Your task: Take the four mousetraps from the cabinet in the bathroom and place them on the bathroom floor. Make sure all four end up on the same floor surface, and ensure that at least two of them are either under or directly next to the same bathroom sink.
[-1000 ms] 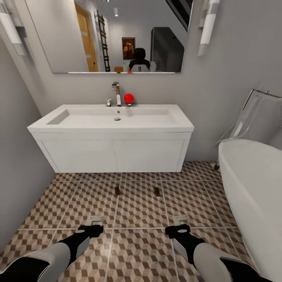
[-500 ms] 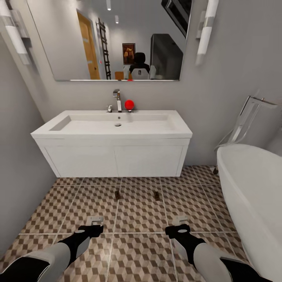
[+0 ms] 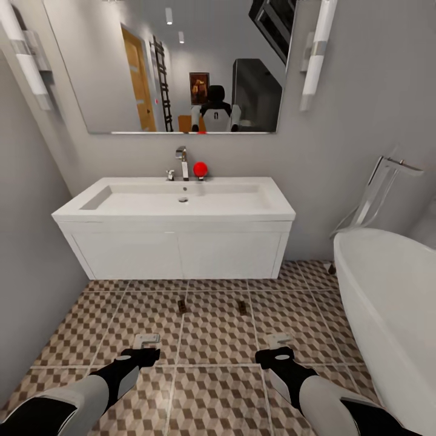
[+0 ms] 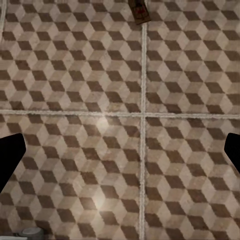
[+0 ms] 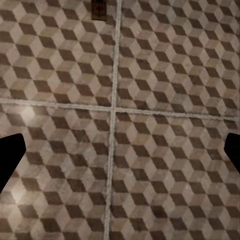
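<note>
Two mousetraps lie on the cube-patterned bathroom floor (image 3: 218,339) just in front of the white bathroom sink (image 3: 175,206): one mousetrap (image 3: 181,304) to the left, the other mousetrap (image 3: 242,307) to the right. The left wrist view catches the left mousetrap (image 4: 139,11) at the picture's edge, and the right wrist view the other mousetrap (image 5: 100,9). My left gripper (image 3: 147,340) (image 4: 121,150) and right gripper (image 3: 278,340) (image 5: 120,150) hover low over the tiles, short of the traps. Both are open with nothing between the fingers.
A white bathtub (image 3: 387,303) curves along the right side, with a chrome floor tap (image 3: 381,188) behind it. A grey wall (image 3: 30,272) closes the left side. A red ball (image 3: 200,168) sits beside the chrome tap (image 3: 181,160) under a wide mirror (image 3: 181,66).
The whole head view has shifted, so the sink and mirror sit lower and a little smaller in the picture. Both arms and the two traps keep their places.
</note>
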Controlling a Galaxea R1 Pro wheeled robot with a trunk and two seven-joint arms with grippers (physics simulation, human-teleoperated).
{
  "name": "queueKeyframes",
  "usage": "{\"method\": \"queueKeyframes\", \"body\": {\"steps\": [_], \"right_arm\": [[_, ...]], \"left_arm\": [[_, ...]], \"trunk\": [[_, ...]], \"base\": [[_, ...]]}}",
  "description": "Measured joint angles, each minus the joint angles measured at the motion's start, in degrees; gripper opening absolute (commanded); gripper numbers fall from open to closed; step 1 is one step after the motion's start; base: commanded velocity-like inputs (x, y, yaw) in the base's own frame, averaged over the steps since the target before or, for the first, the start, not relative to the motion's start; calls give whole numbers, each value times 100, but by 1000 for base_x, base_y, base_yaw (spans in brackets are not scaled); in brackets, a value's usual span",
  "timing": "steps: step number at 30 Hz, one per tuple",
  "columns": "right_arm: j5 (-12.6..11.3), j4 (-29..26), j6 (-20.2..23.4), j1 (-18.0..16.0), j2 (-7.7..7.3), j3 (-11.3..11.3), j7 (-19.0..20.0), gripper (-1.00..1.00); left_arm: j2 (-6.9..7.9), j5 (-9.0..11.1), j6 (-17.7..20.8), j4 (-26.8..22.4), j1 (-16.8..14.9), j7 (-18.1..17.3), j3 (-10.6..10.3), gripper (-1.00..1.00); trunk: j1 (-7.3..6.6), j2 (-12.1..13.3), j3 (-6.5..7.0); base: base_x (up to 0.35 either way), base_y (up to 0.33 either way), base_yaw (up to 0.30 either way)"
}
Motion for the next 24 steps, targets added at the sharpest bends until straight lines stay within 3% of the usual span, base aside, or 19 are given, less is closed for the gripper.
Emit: {"method": "queueKeyframes", "body": {"steps": [16,24], "right_arm": [[-12,110,-2,36,-5,4,30,100],[-5,251,-13,319,-145,3,27,100]], "left_arm": [[-13,32,249,27,-21,-34,0,100],[-4,165,385,33,-26,-33,1,100]], "trunk": [[-351,642,292],[-527,963,436]], "base": [[0,0,0],[0,0,0]]}}
